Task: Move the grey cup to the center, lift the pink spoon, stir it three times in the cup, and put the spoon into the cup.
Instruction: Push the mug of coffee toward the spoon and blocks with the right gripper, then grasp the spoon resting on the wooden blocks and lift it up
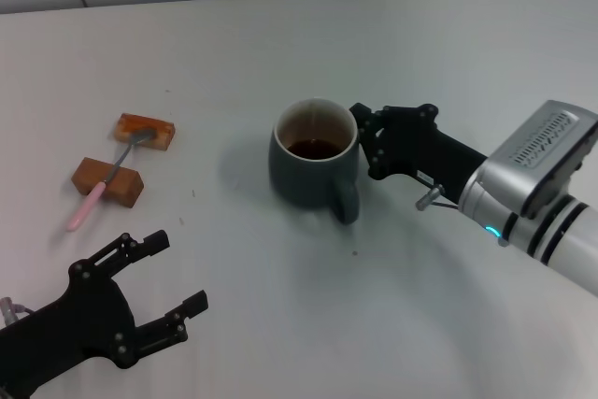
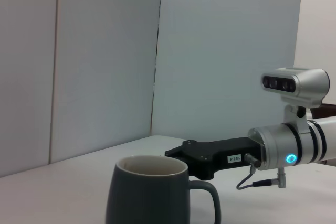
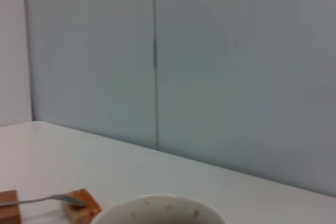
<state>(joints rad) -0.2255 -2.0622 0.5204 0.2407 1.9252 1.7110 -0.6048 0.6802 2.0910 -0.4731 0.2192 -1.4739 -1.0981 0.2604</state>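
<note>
1. We found the grey cup [image 1: 315, 163] standing upright just right of the middle of the head view, dark liquid inside, its handle turned toward the lower edge of the frame.

2. The right gripper [image 1: 366, 145] sat against the cup's right flank, its black fingers up by the rim. They were closed together against the wall, not gripping it.

3. We judged the step in hand to be the placing of the cup at the center. Done well, that called for a low, level slide so the liquid stayed in, and a withdrawal only once the base rested flat.

4. The pink spoon [image 1: 105, 184] lay at the left of the head view, bridging two brown blocks [image 1: 109, 181], bowl on the farther block and pink handle trailing past the nearer one. It looked untouched.

5. The left gripper [image 1: 173, 304] hung in the lower left corner, fingers spread and holding nothing, near the spoon's handle end but apart from it.

6. The left wrist view gave us the side profile: the cup [image 2: 149, 190] with its loop handle, and the right gripper [image 2: 181, 153] reaching in level with the rim behind it.

7. The right wrist view showed only the cup's pale rim [image 3: 160, 211] and, beyond it, the spoon's metal neck [image 3: 47, 199] lying across a block [image 3: 81, 204].

8. Only the head view showed where everything lay across the table [image 1: 448, 63].
</note>
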